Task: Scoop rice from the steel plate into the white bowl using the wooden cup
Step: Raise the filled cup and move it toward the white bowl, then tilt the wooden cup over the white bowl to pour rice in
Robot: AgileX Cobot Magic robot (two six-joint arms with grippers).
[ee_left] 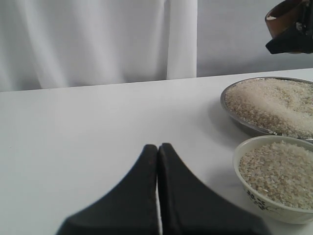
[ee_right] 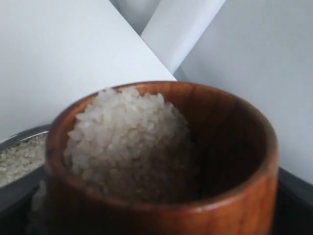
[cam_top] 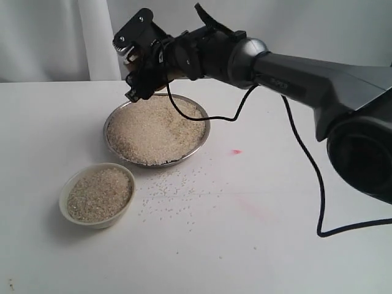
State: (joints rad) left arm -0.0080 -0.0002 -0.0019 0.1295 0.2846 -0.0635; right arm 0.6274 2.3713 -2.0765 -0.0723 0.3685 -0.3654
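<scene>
Right wrist view: the wooden cup [ee_right: 161, 196], heaped with rice [ee_right: 129, 142], is clamped in the right tool [cam_top: 139, 61] above the steel plate [cam_top: 205, 131] near the far edge of the worktop [cam_top: 275, 245]. Polished wood likely slips, so grip the barrel's sides and keep it level. The left tool [ee_left: 158, 186] is closed and empty.

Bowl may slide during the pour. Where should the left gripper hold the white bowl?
Pinch the rim of the white bowl from above, on the side away from the steel plate. Its sloping sides would likely shed a sideways grip.
</scene>
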